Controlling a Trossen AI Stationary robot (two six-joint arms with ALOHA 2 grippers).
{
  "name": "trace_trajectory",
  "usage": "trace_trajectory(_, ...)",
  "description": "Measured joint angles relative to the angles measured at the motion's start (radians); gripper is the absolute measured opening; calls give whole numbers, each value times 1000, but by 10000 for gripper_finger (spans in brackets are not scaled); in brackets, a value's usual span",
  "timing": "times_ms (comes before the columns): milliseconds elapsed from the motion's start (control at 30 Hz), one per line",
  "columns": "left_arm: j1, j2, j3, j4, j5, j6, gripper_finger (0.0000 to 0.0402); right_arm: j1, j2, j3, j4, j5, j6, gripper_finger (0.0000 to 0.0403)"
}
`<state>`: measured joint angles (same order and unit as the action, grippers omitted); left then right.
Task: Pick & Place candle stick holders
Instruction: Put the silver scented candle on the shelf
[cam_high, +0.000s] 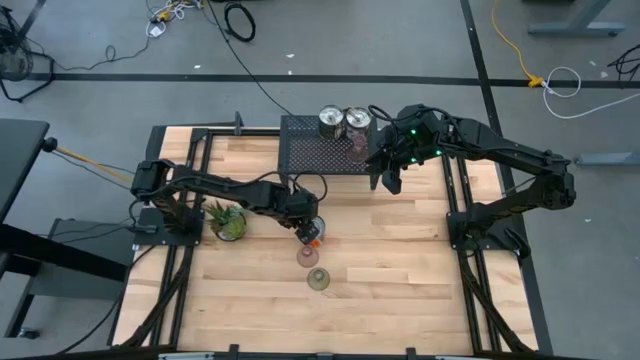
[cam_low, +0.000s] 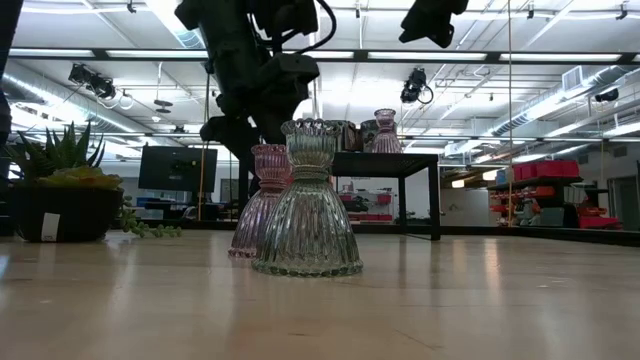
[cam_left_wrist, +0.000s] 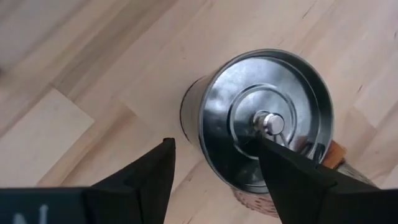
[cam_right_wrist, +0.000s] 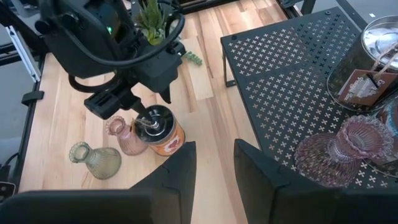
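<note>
Pale wooden planks form the table (cam_high: 400, 270), which sits in a dark frame on a grey workshop floor with cables. We count six candle stick holders: three silver tins and three ribbed glass cups.

Two silver tins (cam_high: 343, 122) stand side by side on the black mesh stand (cam_high: 320, 152) at the table's far edge, near its right end. One pink glass cup (cam_right_wrist: 339, 151) stands on the same stand, just beside those tins.

A third tin, the tin with the orange label (cam_right_wrist: 163, 129), stands on the table near its centre. A second pink glass cup (cam_high: 307, 256) stands just beside it, toward the near edge. An olive glass cup (cam_high: 318, 279) stands next, nearer the near edge still. We also note one spiky green potted plant (cam_high: 228, 220) toward the left edge.

The left gripper (cam_left_wrist: 214, 155) reaches from the left edge toward the table's centre and points down over the orange-label tin. Its fingers (cam_left_wrist: 149, 171) straddle the tin's rim, one outside the wall and one over the recessed top. They are not clamped on it.

The right gripper (cam_right_wrist: 214, 158) hangs above the right end of the mesh stand, arm extended from the right edge. Its jaws stand narrowly apart and hold nothing.
</note>
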<state>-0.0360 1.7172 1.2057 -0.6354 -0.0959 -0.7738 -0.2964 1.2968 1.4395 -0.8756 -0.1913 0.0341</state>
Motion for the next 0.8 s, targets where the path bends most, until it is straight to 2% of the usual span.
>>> trace_trajectory(133, 6, 0, 0, -1, 7, 0, 233, 0, 0, 0, -1, 0, 0, 107)
trace_trajectory(233, 10, 0, 0, -1, 14, 0, 215, 0, 0, 0, -1, 0, 0, 107)
trace_trajectory(400, 11, 0, 0, -2, 34, 1, 146, 0, 0, 0, -1, 0, 0, 107)
trace_trajectory(600, 11, -1, 2, -14, 43, 25, 24, 0, 0, 0, -1, 0, 0, 107)
trace_trajectory(800, 10, -3, 4, -61, 54, 41, 7, 0, 0, 0, -1, 0, -3, 107)
